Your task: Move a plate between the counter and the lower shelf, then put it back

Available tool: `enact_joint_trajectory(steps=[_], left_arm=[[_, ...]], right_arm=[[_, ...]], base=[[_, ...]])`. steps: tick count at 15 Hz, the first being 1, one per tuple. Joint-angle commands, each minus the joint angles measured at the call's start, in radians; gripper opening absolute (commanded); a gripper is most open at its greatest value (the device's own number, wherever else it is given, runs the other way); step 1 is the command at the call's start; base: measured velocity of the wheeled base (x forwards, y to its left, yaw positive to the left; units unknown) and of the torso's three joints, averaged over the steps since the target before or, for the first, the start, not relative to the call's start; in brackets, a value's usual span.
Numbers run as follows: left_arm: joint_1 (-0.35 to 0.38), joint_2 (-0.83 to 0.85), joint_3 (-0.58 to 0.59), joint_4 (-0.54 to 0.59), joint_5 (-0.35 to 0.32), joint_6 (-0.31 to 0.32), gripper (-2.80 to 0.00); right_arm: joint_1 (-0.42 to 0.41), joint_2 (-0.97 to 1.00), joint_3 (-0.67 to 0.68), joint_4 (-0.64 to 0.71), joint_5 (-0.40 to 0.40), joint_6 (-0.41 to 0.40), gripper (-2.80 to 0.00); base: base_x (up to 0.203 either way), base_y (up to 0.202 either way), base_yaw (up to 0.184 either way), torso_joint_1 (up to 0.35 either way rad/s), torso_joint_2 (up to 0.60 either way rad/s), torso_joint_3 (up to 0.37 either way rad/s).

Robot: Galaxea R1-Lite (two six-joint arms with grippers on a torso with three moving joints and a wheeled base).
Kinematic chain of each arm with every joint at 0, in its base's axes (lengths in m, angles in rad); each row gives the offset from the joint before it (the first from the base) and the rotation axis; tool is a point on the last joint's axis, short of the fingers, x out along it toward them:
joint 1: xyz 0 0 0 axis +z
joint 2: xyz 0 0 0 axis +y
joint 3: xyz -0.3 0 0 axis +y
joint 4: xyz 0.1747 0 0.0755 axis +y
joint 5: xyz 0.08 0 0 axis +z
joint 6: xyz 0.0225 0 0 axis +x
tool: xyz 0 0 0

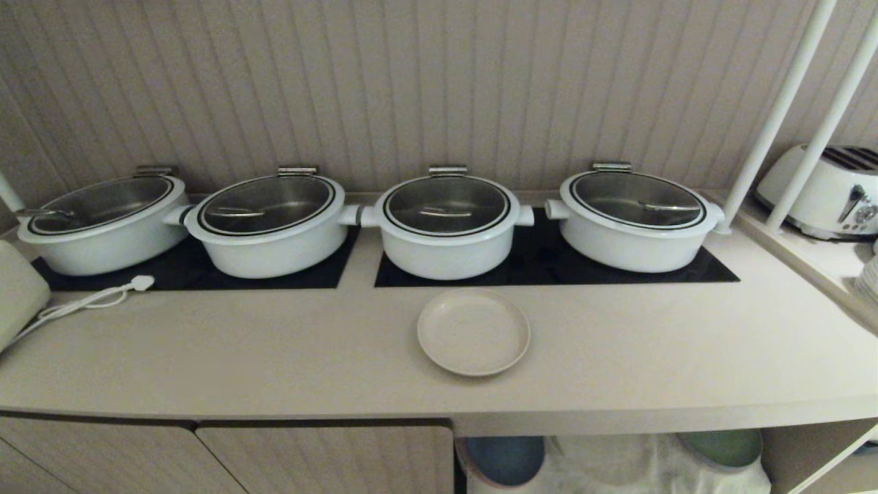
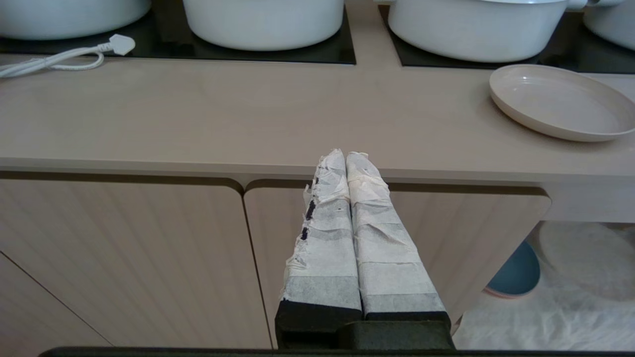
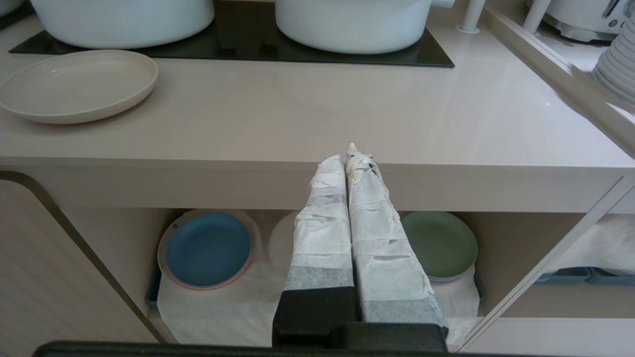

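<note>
Neither gripper visible from the head camera: only the plate [image 1: 473, 332] lying flat on the counter [image 1: 274, 350], just in front of the third pot [image 1: 446, 225], near the front edge and above the open lower shelf [image 1: 638, 466], where blue and green plates peek out. From the left wrist camera: left gripper [image 2: 347, 157] clenched, taped fingers [image 2: 325, 238] pressed together on nothing, held in front of a cabinet door [image 2: 124, 258] below counter level, plate [image 2: 563, 101] well off to its right and higher. From the right wrist camera: right gripper [image 3: 353, 157] likewise clenched and empty, poised before the shelf mouth, plate [image 3: 77, 85] up on the counter to its left, blue plate [image 3: 208, 250] and green plate [image 3: 439, 244] on the white cloth [image 3: 223, 307] below (a pale disc between them possibly another plate, mostly hidden). Round, so no long axis to align with. Roughly equal offset from either arm, perhaps slightly nearer the right; any grasp calling first for jaws opened and a rise above the counter edge.
</note>
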Motion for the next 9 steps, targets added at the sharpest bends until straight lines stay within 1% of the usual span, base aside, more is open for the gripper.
enact_joint_trajectory(steps=[1,9], left_arm=[[0.0,0.0,0.0,0.0,0.0,-0.001,-2.8],[0.0,0.0,0.0,0.0,0.0,-0.001,-2.8]], right_arm=[[0.0,0.001,0.0,-0.001,-0.001,-0.002,-2.8],[0.0,0.001,0.0,-0.001,0.001,0.009,-2.8]], base=[[0.0,0.0,0.0,0.0,0.0,0.0],[0.0,0.0,0.0,0.0,0.0,0.0]])
